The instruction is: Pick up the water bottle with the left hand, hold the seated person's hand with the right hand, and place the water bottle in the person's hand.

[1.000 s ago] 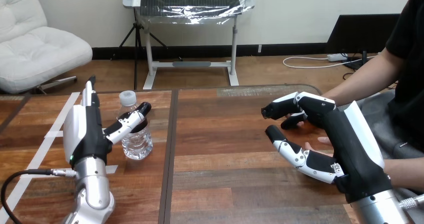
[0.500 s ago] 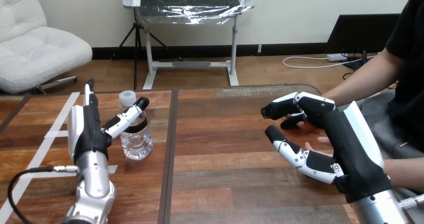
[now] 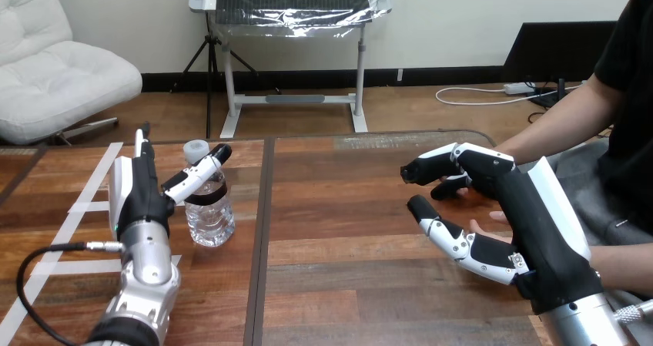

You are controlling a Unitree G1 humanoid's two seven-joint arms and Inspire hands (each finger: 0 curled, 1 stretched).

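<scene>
Bottle (image 3: 209, 209) upright on tabletop (image 3: 346, 284), left half, nearer far edge than near edge. Left hand (image 3: 142, 197) just left of bottle, its thumb reaching across bottle's near side below cap. Tape strips (image 3: 91, 178) on tabletop left of left hand, toward left edge. Right hand (image 3: 514, 201) over right half, near right edge, well apart from bottle. Person's hand (image 3: 483, 226) at right edge, behind right hand, partly hidden by it.

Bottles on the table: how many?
1. A water bottle stands upright on the table's left part, just right of the left hand, whose thumb reaches across its neck. No others seen.
</scene>
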